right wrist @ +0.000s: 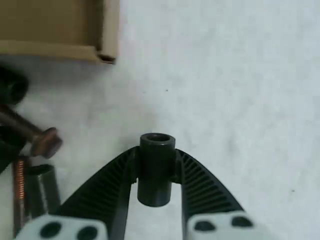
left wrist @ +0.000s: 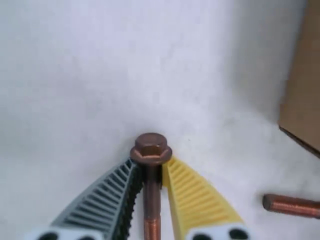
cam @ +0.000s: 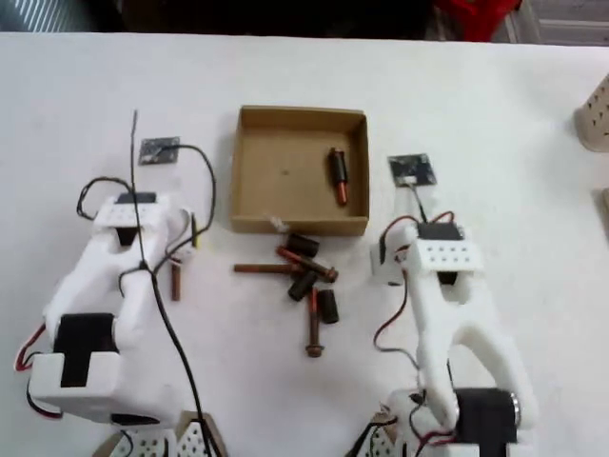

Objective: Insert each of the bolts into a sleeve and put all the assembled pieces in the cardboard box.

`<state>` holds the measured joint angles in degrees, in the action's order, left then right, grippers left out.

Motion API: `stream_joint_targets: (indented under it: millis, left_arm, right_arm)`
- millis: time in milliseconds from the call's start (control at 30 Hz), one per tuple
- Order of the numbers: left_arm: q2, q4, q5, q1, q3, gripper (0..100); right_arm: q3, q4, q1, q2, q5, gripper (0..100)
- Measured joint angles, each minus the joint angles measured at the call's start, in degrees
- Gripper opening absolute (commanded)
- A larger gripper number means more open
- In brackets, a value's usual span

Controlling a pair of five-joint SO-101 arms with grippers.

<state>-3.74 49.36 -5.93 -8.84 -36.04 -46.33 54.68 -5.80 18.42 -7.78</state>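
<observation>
Pinching a copper-coloured hex-head bolt (left wrist: 151,150) just behind its head: left gripper (left wrist: 151,172), grey finger (left wrist: 107,195) and yellow finger (left wrist: 192,195) pressed against the shank. Cannot tell whether this bolt rests on the table or hangs above it.

Right gripper (right wrist: 156,154) clamped around a black cylindrical sleeve (right wrist: 156,170). The bore end faces away from the wrist, with black ribbed fingers (right wrist: 107,192) on either side.

Between the two arms lies a loose pile (cam: 300,271) of more copper bolts and black sleeves, some crossing one another. A stray bolt (cam: 312,331) lies at the pile's near edge, just beside a lone sleeve (cam: 327,305).

Shallow brown cardboard box (cam: 276,162) sits just beyond the pile, mid-table. Inside, near its right wall, is one assembled piece (cam: 338,176), a bolt through a sleeve.

White table (cam: 495,105) under everything. Two small circuit boards (cam: 159,150) are mounted on the arms, one on each wrist, each with a wire running off it.
</observation>
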Motion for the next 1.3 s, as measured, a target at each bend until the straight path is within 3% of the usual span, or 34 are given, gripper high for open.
stream_joint_targets:
  millis: [133,367,667,867,1300]
  left_arm:
    - [0.0,0.0,-0.53,-1.93,0.0,2]
    - [0.0,0.0,-0.53,-2.64,0.0,2]
    - [0.0,-1.05,-0.53,-4.31,0.0,2]
    - [0.0,-1.05,-0.53,-4.31,0.0,2]
    - [0.0,-1.05,-0.53,-4.31,0.0,2]
  right_arm:
    - [0.0,1.32,-6.86,5.36,1.23,1.7]
    - [-0.62,-5.19,-19.34,6.42,13.1,1.7]
    - [-14.86,-38.68,-27.52,5.01,14.15,1.7]
    - [-22.33,-62.68,-30.24,4.84,14.15,1.7]
    - [-37.01,-104.79,-34.29,4.84,14.15,1.7]
